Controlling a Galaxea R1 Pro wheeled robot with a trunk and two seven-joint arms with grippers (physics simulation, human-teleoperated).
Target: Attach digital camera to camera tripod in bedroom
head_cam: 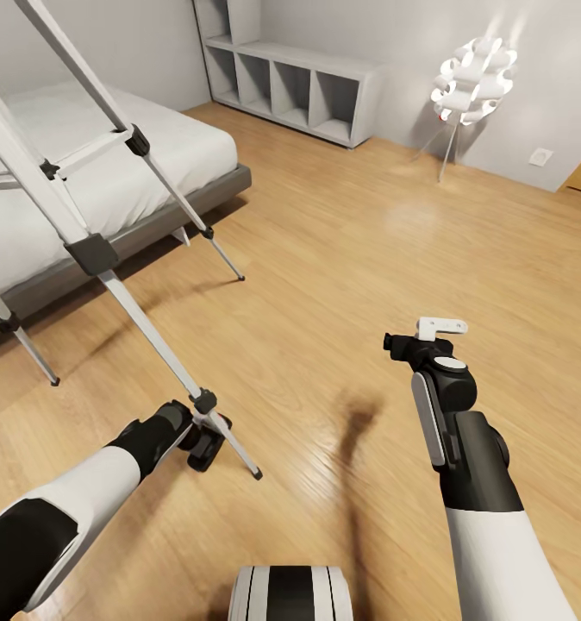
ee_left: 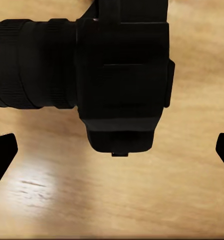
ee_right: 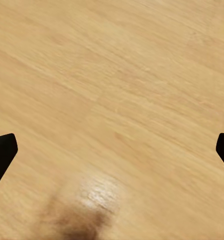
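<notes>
The digital camera [ee_left: 121,75], black with its lens barrel off to one side, lies on the light wood floor. My left gripper [ee_left: 114,150] hangs over it, open, fingertips [ee_left: 3,150] spread wide of the body and not touching it. In the head view that gripper [head_cam: 201,442] is low beside the foot of the nearest leg of the camera tripod [head_cam: 92,250], whose silver legs rise to the upper left. My right gripper [head_cam: 404,345] is open over bare floor, nothing between its fingertips [ee_right: 2,150].
A grey bed [head_cam: 153,172] with a white mattress stands behind the tripod at the left. A grey cube shelf [head_cam: 299,86] lines the back wall, and a white floor lamp [head_cam: 473,82] stands at the back right. My own base [head_cam: 290,595] shows at the bottom edge.
</notes>
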